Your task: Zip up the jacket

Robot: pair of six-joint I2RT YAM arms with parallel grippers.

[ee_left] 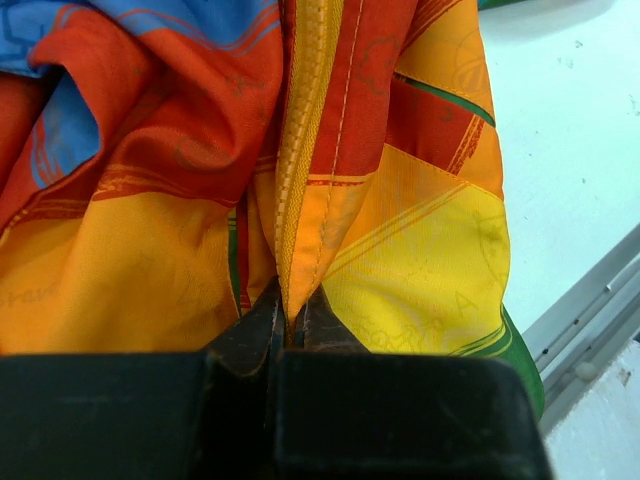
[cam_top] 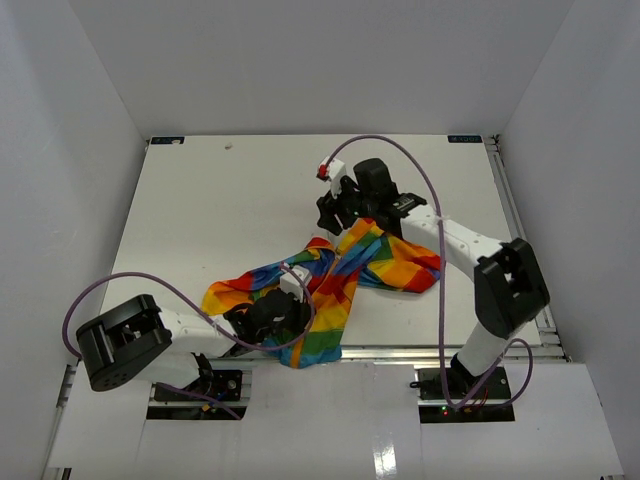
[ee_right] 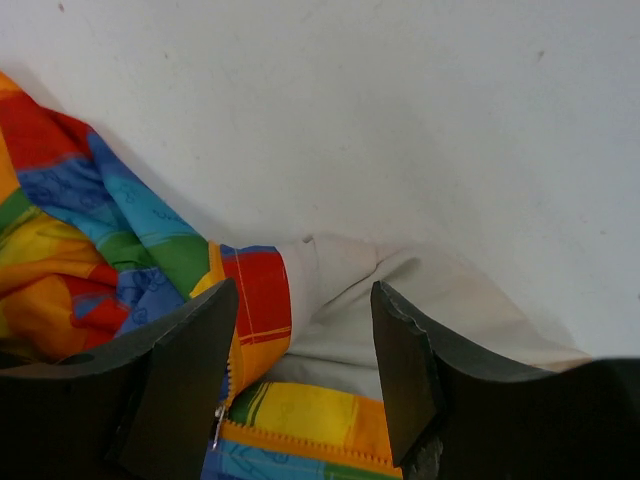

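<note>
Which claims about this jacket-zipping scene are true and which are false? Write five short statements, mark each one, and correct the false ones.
1. The left pincer is shut on an edge of the jacket. True.
2. The right pincer is clamped on the jacket. False: its jaws stand open and hold nothing.
3. Cream lining shows in the gap of the right pincer. True.
4. The jacket hangs from a hook. False: it lies crumpled on the white table.
5. A small zip pull shows beside one finger of the right pincer. True.
</note>
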